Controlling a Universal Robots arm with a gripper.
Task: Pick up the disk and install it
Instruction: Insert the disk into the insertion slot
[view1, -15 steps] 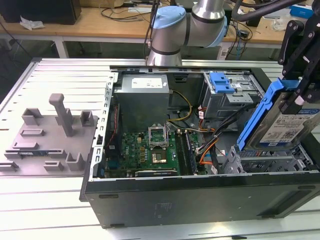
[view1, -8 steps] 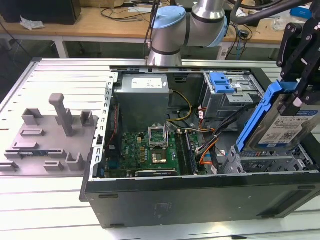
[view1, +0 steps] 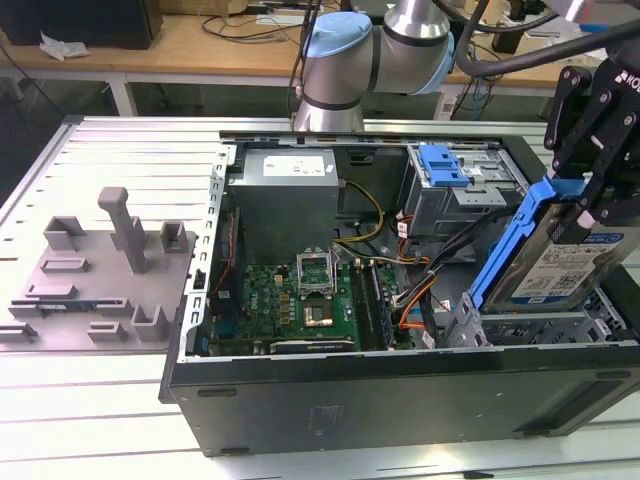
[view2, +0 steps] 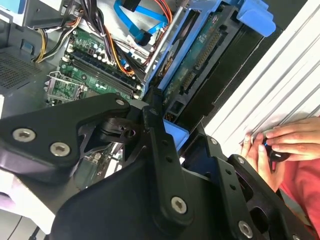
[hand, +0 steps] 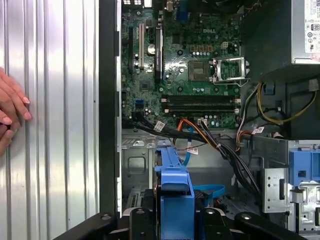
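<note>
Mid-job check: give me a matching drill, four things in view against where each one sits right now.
1 disk
2 power-supply box
3 grey fixture plate
4 hand

A beside the case, at the exterior view's left
B clamped in the gripper, tilted above the case
C inside the case, against its far wall
D over the ribbed table

Pairs: 1-B, 2-C, 3-A, 4-D

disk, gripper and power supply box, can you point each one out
the disk (view1: 572, 268), exterior view, on its white-and-blue label face
the gripper (view1: 578, 200), exterior view, midway between the fingertips shut on the disk's upper end
the power supply box (view1: 285, 205), exterior view, on its grey side wall
</note>
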